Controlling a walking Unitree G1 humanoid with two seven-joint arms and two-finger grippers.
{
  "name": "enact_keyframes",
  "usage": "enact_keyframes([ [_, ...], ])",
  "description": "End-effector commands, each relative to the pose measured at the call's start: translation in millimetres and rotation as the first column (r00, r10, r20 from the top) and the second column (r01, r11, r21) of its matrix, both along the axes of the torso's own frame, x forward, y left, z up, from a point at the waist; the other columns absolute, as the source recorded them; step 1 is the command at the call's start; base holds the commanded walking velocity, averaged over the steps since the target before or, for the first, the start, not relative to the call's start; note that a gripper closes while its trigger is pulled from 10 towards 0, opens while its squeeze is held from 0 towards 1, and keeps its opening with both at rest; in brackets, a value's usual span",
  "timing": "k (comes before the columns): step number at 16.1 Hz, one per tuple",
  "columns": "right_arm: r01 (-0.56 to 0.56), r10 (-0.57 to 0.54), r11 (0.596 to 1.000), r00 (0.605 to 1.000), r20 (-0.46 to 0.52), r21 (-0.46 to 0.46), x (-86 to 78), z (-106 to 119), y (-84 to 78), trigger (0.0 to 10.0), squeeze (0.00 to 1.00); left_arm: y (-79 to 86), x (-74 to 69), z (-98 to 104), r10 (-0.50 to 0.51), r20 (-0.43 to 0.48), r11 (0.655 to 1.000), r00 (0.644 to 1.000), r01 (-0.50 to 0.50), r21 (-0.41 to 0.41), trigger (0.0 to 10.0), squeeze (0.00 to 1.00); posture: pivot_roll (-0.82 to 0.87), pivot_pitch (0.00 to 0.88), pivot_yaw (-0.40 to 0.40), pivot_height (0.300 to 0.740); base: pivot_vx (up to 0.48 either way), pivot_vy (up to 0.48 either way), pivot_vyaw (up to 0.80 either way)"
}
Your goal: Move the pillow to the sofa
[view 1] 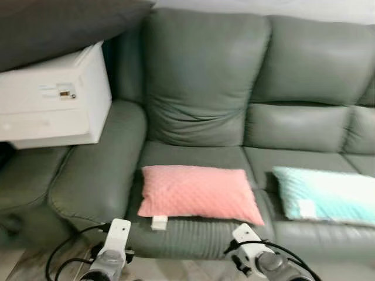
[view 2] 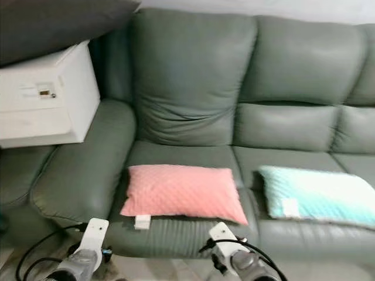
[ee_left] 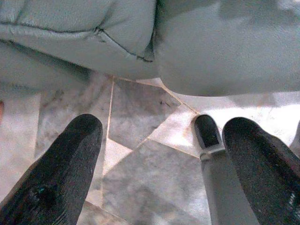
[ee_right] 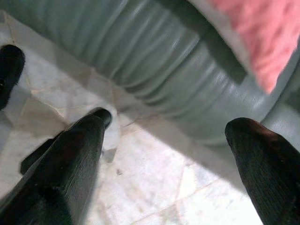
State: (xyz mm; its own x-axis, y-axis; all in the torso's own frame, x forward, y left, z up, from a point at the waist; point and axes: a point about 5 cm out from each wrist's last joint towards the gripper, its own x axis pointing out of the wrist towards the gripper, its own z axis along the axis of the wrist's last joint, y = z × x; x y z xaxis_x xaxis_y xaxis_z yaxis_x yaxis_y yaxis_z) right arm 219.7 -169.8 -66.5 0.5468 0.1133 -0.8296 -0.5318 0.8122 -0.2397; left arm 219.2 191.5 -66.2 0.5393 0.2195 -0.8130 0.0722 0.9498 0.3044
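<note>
A pink pillow (view 1: 198, 192) lies flat on the seat of the grey-green sofa (view 1: 202, 82), near its front edge, with a white tag hanging at its near left corner. A corner of the pink pillow (ee_right: 262, 42) also shows in the right wrist view. Both arms hang low in front of the sofa. My left gripper (ee_left: 164, 154) is open over the tiled floor, below the sofa's base. My right gripper (ee_right: 164, 159) is open too, just under the sofa's front edge and apart from the pillow. Neither holds anything.
A light teal pillow (view 1: 328, 195) lies on the seat to the right. A white box (view 1: 55, 99) rests on the left armrest with a dark grey cushion (view 1: 58, 26) on top of it. The marble tile floor (ee_left: 140, 178) lies in front of the sofa.
</note>
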Motion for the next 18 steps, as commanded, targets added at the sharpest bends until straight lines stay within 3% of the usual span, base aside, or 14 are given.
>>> enact_keyframes([
  [1, 0.008, -0.008, 1.0, 1.0, -0.011, -0.016, -1.2, -0.3, -6.1, 10.0, 0.0, -3.1, -1.7, -1.5, -0.007, -0.011, 1.0, 1.0, 0.007, -0.001, 10.0, 0.0, -0.11, 0.0, -0.045, 0.74, -0.262, 0.0, 0.0],
  [12, 0.013, -0.013, 1.0, 1.0, -0.022, -0.017, -1.6, -0.8, -5.3, 10.0, 0.0, -0.4, -2.3, -1.5, -0.016, -0.012, 1.0, 1.0, 0.016, -0.002, 10.0, 0.0, -0.11, 0.0, -0.047, 0.74, -0.048, 0.0, 0.0],
  [18, -0.003, 0.002, 1.0, 1.0, -0.029, -0.025, -1.1, -0.5, -6.0, 10.0, 0.0, -3.1, -2.9, -2.3, -0.014, -0.015, 1.0, 1.0, 0.013, -0.025, 10.0, 0.0, -0.11, 0.0, -0.049, 0.74, 0.0, -0.331, 0.0],
])
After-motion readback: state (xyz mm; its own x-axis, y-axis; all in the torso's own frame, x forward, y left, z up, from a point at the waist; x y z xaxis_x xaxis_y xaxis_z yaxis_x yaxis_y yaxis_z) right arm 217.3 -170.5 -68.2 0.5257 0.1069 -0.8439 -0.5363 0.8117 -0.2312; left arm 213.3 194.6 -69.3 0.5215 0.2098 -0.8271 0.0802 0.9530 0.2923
